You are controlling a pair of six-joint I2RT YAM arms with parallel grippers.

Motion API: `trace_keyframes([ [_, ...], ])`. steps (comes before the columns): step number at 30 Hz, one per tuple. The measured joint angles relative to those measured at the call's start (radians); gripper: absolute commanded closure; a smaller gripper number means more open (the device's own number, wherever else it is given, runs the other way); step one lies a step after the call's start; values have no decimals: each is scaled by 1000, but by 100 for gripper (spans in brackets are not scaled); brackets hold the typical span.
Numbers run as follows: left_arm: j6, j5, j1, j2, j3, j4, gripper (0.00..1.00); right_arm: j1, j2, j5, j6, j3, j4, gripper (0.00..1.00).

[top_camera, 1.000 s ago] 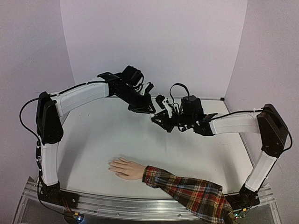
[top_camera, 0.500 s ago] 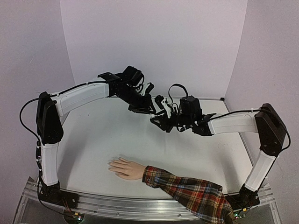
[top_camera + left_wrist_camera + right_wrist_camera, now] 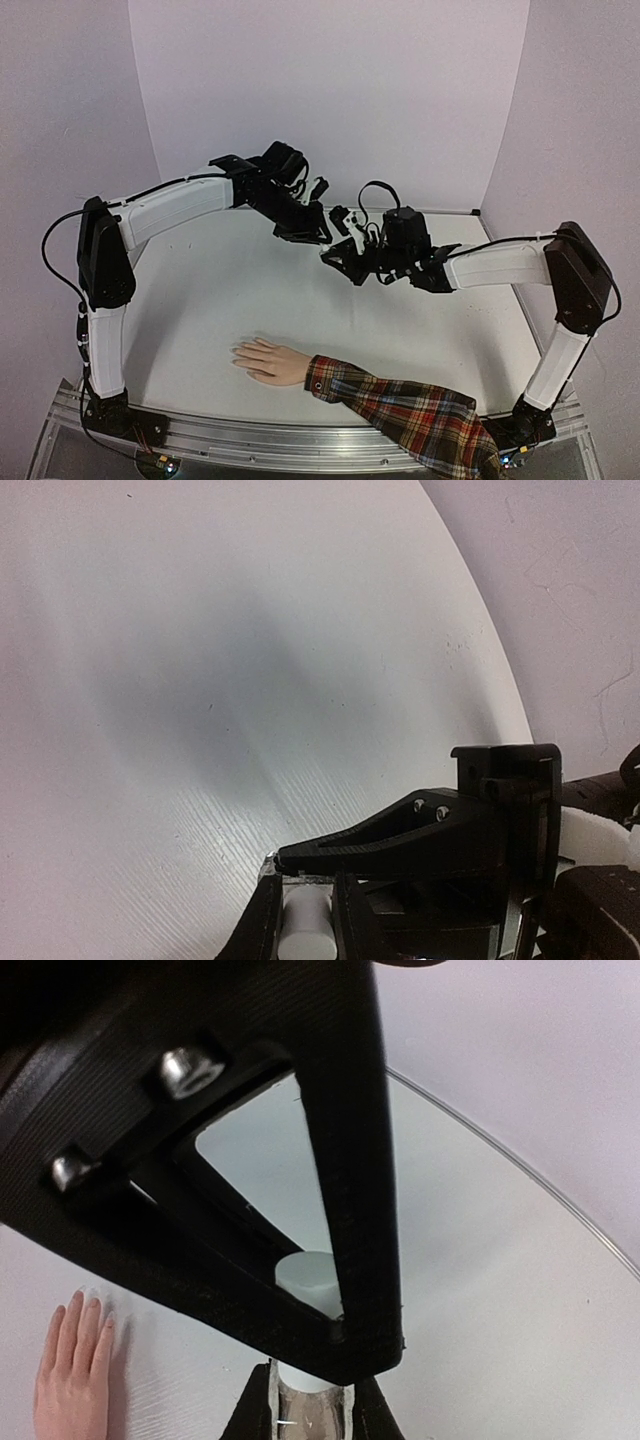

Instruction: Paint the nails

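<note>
- Here, the left gripper (image 3: 303,905) is clamped on the white cap of a small bottle (image 3: 305,932). In the left wrist view the pale cylinder sits squeezed between its two black fingers.
- The right gripper (image 3: 300,1395) meets it from the opposite side. In the right wrist view the clear bottle below the cap sits between that gripper's own fingers, which are pressed tight against it as well.
- One triangular finger of the left gripper crosses the right wrist view just in front of the bottle, and the bottle's flat end shows through the finger's open frame.
- Seen from above, both arms reach inward. Their grippers meet over the far middle of the white table (image 3: 200,300), raised off its surface.
- The hand (image 3: 262,358) lies palm down near the table's front edge, fingers extended and pointing toward the left arm's side, well apart from both grippers.
- The nails (image 3: 76,1305) sit at the tips of those fingers. No colour shows on them.
- A red plaid sleeve (image 3: 410,415) covers the forearm and runs off toward the base of the right arm.
- In the right wrist view the hand shows at the lower left, flat on the table.
</note>
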Motion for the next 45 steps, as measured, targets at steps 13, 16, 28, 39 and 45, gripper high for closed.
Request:
trace_keyframes([
  [13, -20, -16, -1, -161, -212, 145, 38, 0, -58, -21, -9, -87, 54, 100],
  [16, -37, -16, -1, -198, -252, 210, 41, 0, -93, -18, -14, -95, 65, 100],
  [28, -68, -42, -65, -207, -259, 347, 47, 0, -122, 2, 7, -97, 86, 100],
  [39, -44, 103, -61, -364, -551, 619, 37, 0, -238, -137, 45, -130, 87, 100],
  [45, -33, 210, -61, -391, -592, 783, 52, 0, -256, -228, 67, -130, 87, 100],
])
